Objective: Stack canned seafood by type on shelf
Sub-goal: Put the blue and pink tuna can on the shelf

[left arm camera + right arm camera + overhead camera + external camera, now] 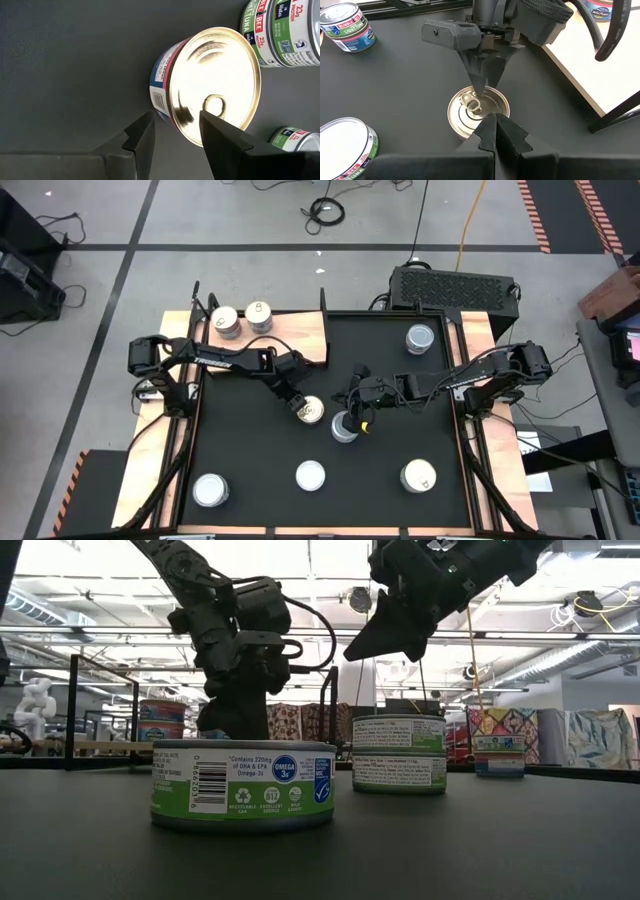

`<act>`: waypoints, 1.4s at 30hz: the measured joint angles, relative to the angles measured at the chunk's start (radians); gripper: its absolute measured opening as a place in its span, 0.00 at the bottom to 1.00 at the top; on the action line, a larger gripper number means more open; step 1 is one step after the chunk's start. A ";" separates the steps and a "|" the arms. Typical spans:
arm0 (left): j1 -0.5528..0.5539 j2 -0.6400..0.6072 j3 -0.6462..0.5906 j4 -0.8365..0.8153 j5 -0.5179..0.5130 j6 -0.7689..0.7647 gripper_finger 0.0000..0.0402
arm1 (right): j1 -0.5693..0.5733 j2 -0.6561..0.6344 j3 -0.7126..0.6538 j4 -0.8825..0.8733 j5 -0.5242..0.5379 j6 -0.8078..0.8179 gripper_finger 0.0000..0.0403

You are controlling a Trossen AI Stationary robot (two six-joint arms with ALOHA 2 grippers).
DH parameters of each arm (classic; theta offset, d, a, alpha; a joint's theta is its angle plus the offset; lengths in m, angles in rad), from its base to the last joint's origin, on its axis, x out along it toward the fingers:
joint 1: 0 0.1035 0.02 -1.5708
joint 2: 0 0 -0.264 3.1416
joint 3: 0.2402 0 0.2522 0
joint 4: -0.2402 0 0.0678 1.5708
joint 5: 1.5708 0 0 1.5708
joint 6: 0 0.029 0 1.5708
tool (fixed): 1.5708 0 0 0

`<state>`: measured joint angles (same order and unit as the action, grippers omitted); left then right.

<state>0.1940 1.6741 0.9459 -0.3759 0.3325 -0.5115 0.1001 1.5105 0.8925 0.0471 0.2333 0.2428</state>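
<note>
High view: the left claw (303,406) hangs over a gold-topped tin (311,411) near the middle of the black surface (400,395). The right claw (352,412) sits just above a 2-tin stack (344,427) beside it. 2 stacks of tins (243,319) stand on the shelf (300,335).

Low view: a green-labelled tin (243,785) stands in front and the stack (399,753) behind.

Left wrist view: the left claw's fingers (222,135) stand parted at the gold tin's (212,85) rim, not gripping it.

Right wrist view: the right claw (495,131) is closed and empty, near the gold tin (478,111).
</note>
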 joint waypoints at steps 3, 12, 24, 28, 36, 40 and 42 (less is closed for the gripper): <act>0.000 0.000 0.000 0.000 0.003 0.001 0.38 | 0.000 0.000 0.000 0.000 0.000 0.000 0.00; 0.000 0.022 0.000 -0.001 0.011 -0.006 0.38 | 0.000 0.000 0.000 0.000 0.000 0.000 0.00; 0.017 0.036 0.002 0.007 0.046 -0.006 0.29 | 0.000 0.000 0.000 -0.007 0.000 -0.001 0.00; 0.018 0.036 0.002 0.003 0.045 -0.007 0.18 | 0.000 0.000 0.000 -0.008 0.000 -0.001 0.00; 0.035 0.037 0.002 0.010 0.071 -0.007 0.01 | 0.000 0.000 0.000 -0.010 0.000 0.001 0.00; 0.058 0.040 -0.001 0.031 0.138 -0.007 0.01 | 0.000 0.000 0.000 -0.017 0.000 0.002 0.00; 0.069 0.042 -0.003 0.040 0.167 -0.012 0.00 | 0.000 0.000 0.000 -0.016 0.000 0.002 0.00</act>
<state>0.2632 1.7156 0.9432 -0.3357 0.4997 -0.5240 0.1001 1.5105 0.8925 0.0307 0.2337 0.2447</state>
